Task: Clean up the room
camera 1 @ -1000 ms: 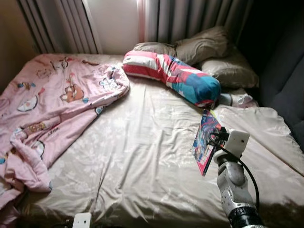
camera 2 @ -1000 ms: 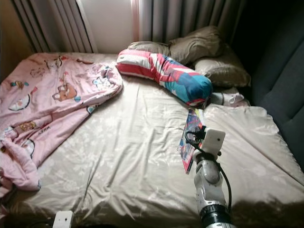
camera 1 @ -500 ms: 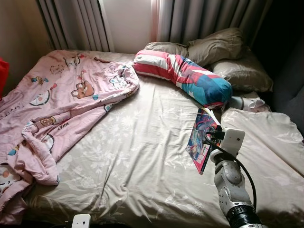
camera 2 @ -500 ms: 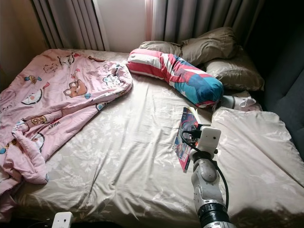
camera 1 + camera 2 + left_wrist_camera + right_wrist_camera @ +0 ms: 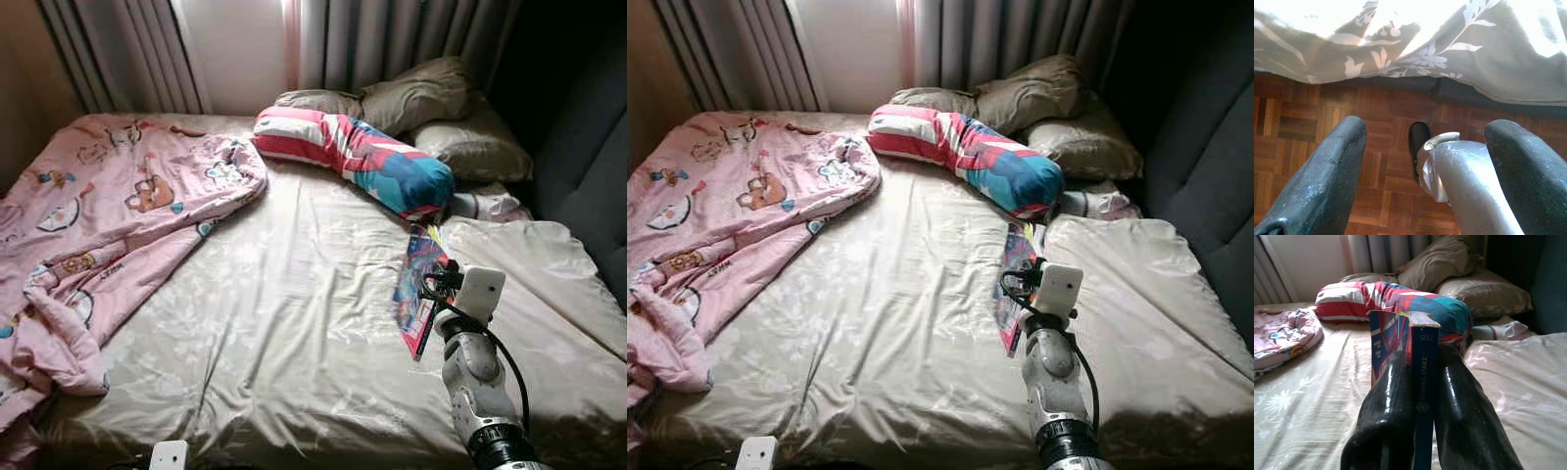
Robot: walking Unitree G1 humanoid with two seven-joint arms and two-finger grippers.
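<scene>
The right gripper is out over the right side of the bed, and its two black fingers are clamped tight on a thin book, one finger on each cover, spine facing the wrist camera. The book stands on edge above the beige flowered sheet, its colourful cover turned toward the middle of the mattress, just in front of the long striped bolster in red, white and teal. That bolster lies slantwise across the head of the bed, with three brown pillows stacked behind it against the grey curtains. A small white bundle of cloth sits tucked between the bolster's end and the dark headboard side. Over on the left, a pink cartoon-print blanket is rumpled in a heap, spilling off the bed's near corner. Down low, the left gripper hangs beside the bed edge, fingers spread wide apart with nothing between them, pointed at the wooden parquet floor, the sheet's hem draping above it and a silver part of the robot's leg below.
</scene>
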